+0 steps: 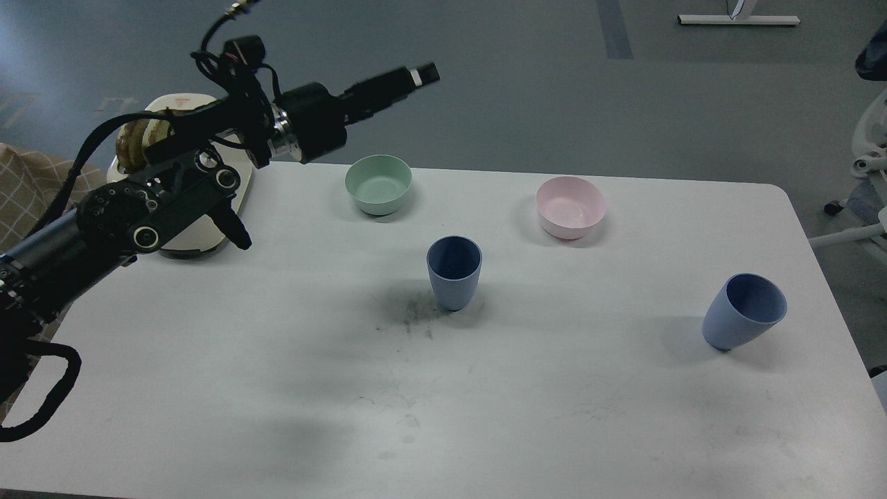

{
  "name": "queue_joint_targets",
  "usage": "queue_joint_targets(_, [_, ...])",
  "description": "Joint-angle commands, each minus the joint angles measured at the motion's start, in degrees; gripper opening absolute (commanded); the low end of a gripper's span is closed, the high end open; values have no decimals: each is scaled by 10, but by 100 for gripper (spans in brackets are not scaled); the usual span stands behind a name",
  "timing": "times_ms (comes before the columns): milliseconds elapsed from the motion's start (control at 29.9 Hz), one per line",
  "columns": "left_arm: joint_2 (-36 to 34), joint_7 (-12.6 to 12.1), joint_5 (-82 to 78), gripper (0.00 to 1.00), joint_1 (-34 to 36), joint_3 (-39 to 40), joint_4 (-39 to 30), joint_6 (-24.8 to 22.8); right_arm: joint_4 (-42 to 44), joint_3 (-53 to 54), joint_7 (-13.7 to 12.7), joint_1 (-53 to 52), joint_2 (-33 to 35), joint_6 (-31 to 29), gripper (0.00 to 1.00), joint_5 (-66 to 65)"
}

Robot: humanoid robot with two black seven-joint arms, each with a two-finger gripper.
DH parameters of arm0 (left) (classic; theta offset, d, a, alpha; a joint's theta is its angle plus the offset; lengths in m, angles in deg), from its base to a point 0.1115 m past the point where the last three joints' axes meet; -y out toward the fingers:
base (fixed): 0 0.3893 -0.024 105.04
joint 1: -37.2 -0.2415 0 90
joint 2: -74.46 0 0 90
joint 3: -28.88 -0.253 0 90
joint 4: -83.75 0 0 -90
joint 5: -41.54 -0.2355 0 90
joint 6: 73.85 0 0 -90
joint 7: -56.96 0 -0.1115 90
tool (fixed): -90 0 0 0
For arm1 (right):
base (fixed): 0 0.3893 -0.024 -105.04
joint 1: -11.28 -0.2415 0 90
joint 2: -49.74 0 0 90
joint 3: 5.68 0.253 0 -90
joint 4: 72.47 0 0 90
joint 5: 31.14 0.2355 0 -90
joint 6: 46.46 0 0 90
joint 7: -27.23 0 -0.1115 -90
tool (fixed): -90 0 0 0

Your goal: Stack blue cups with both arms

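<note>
One blue cup (454, 274) stands upright near the table's middle, with nothing touching it. The second blue cup (745, 312) sits far right on its narrow base, leaning with its mouth toward the upper right. My left arm comes in from the lower left and rises over the table's back left corner. Its left gripper (414, 76) is high in the air, above the table, well up and left of the middle cup. It is blurred and narrow, so its fingers cannot be told apart. It holds nothing I can see. My right arm is out of view.
A green bowl (378, 184) and a pink bowl (570, 206) stand at the back of the white table (554, 416). A cream toaster (181, 239) with bread sits back left, partly behind my arm. Checked cloth (28, 190) lies left. A chair base (866, 166) stands right.
</note>
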Motion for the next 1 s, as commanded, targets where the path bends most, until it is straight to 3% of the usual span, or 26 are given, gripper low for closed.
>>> queue_joint_targets(0, [0,5,165,97,-19,65,0,-2,-60,-32,0,7,42,0,100,-65])
queue_joint_targets(234, [0,2,383,97,-54,141,0,1,-195,-80,1,17,71,0,100,-310])
queue_joint_targets(401, [4,-11,413,97,-55,173,44,0,-274,-183,38,31,109,0,100,-510])
queue_joint_targets(501, [10,-25,429,97,-55,175,77,1,-286,-261,38,26,109,0,100,-627])
queue_joint_targets(769, [30,-26,438,97,-56,174,76,-3,-289,-376,39,29,105,0,100,-710])
queue_joint_targets(969, [42,-23,436,97,-56,171,75,-9,-284,-402,38,62,105,0,100,-735])
